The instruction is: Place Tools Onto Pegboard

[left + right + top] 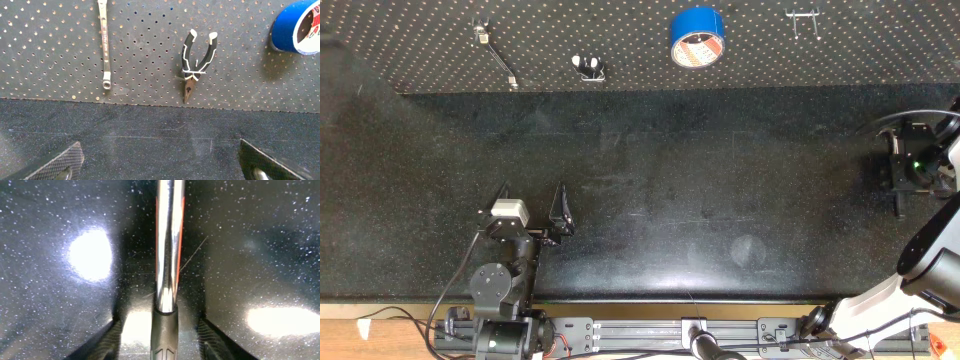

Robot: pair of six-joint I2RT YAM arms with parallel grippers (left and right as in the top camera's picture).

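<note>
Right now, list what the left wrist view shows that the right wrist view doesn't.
Left wrist view, not the right: the pegboard with a wrench, black-and-white pliers and a blue tape roll hanging on it, and the left gripper, open wide with nothing in it. Right wrist view, not the left: a tool with a chrome shaft and black handle, sitting between the fingers of the right gripper with a gap on each side. Both: the black speckled tabletop.

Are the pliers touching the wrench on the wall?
Apart. Left wrist view shows the pliers hanging beside the wrench, with bare pegboard between them.
</note>
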